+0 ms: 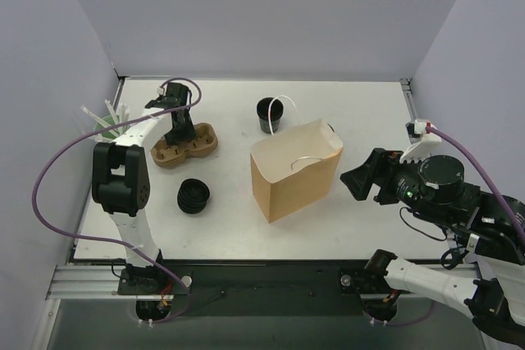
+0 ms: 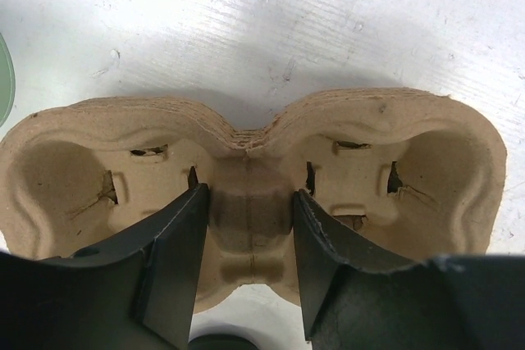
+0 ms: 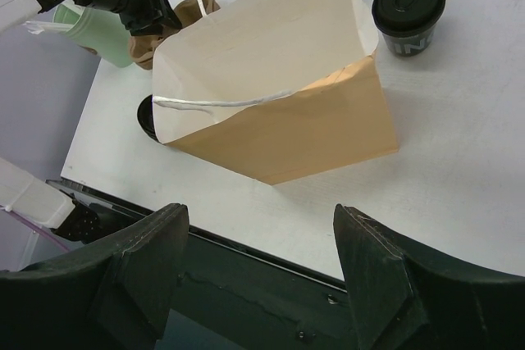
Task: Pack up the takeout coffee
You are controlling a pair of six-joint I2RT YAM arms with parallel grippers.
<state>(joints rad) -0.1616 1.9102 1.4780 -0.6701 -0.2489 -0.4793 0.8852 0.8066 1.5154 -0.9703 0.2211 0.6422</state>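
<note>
The takeout coffee [image 3: 408, 10], a small black cup with a black lid, stands on the white table behind the brown paper bag [image 3: 271, 104]. In the top view only a dark sliver of the coffee [image 1: 331, 128] shows past the open, upright bag [image 1: 295, 171]. My right gripper [image 1: 361, 179] is open and empty, hovering right of the bag; in its wrist view the right gripper [image 3: 262, 243] hangs over the table's front edge. My left gripper [image 1: 182, 131] is down in a brown pulp cup carrier [image 1: 185, 147], and in its wrist view the left gripper [image 2: 250, 235] is closed on the centre ridge of the carrier [image 2: 246, 202].
A squat ribbed black stack [image 1: 194, 196] sits left of the bag. An open black cup [image 1: 269, 114] stands behind the bag. A mint-green cup of white straws [image 1: 107, 125] is at the far left, by the wall. Purple cables arc over the left arm.
</note>
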